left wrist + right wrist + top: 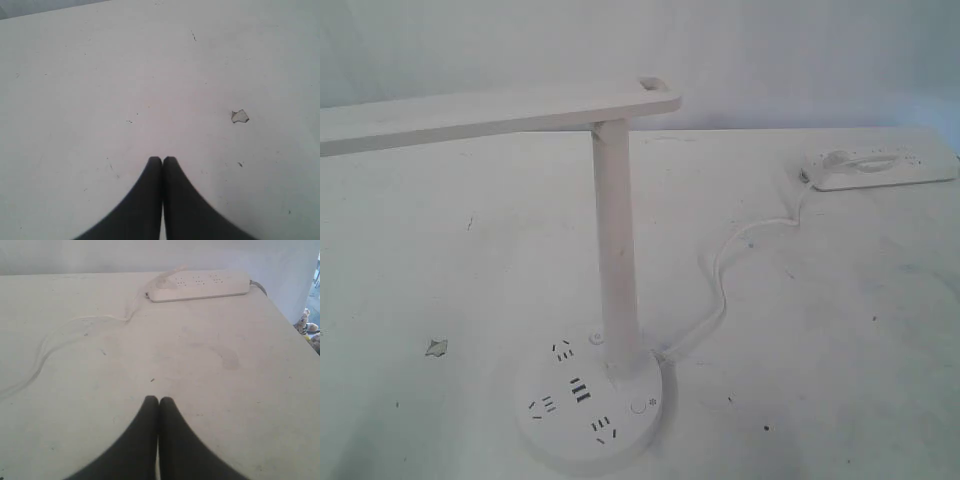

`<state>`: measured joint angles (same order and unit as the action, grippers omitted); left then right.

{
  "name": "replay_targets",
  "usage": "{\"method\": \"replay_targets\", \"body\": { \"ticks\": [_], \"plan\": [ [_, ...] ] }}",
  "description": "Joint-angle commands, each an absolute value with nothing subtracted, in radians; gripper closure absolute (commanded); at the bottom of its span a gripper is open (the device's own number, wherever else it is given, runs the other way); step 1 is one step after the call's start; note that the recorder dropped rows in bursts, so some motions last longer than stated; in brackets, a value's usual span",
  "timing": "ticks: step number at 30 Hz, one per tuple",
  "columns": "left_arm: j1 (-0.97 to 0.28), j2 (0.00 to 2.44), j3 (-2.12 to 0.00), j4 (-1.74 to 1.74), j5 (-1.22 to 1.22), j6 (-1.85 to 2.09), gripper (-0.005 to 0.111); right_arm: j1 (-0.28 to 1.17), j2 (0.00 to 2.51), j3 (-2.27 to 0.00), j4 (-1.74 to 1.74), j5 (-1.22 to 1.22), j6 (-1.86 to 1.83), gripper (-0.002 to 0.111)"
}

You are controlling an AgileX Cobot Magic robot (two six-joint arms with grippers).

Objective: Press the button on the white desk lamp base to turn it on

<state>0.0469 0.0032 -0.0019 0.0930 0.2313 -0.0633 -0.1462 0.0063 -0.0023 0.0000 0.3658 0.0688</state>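
The white desk lamp base [588, 435] is a flat round disc with dark socket slots at the front of the exterior view. Its button [639, 406], ringed in grey beside a tiny sun mark, sits right of the upright pole [617, 250]. The long flat arm [490, 115] reaches left. Neither gripper shows in the exterior view. My left gripper [162, 159] is shut over bare white table with nothing between its fingers. My right gripper [159, 399] is shut too, above bare table, and the lamp is out of both wrist views.
A white power strip [875, 167] [200, 285] lies at the back right near the table edge. A white cable [730, 265] [60, 340] runs from it to the lamp base. A chipped patch [436, 347] [240, 116] marks the table left of the base.
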Motion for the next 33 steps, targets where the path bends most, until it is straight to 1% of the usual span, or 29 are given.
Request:
{"method": "replay_targets", "body": {
  "ticks": [1, 22, 24, 29, 30, 31, 32, 33],
  "plan": [
    [0.048, 0.000, 0.000, 0.084, 0.233, -0.064, 0.107, -0.151, 0.000, 0.000, 0.000, 0.354, 0.065, 0.108],
    [0.048, 0.000, 0.000, 0.084, 0.233, -0.064, 0.107, -0.151, 0.000, 0.000, -0.022, 0.306, 0.023, 0.108],
    [0.048, 0.000, 0.000, 0.084, 0.233, -0.064, 0.107, -0.151, 0.000, 0.000, -0.059, 0.246, -0.032, 0.108],
    [0.048, 0.000, 0.000, 0.084, 0.233, -0.064, 0.107, -0.151, 0.000, 0.000, -0.061, -0.147, -0.051, 0.108],
    [0.048, 0.000, 0.000, 0.084, 0.233, -0.064, 0.107, -0.151, 0.000, 0.000, -0.056, -0.203, -0.011, 0.108],
    [0.048, 0.000, 0.000, 0.084, 0.233, -0.064, 0.107, -0.151, 0.000, 0.000, -0.042, -0.284, 0.139, 0.108],
    [0.048, 0.000, 0.000, 0.084, 0.233, -0.064, 0.107, -0.151, 0.000, 0.000, -0.042, -0.316, 0.216, 0.108],
    [0.048, 0.000, 0.000, 0.084, 0.233, -0.064, 0.107, -0.151, 0.000, 0.000, -0.042, -0.376, 0.386, 0.108]
  ]
}}
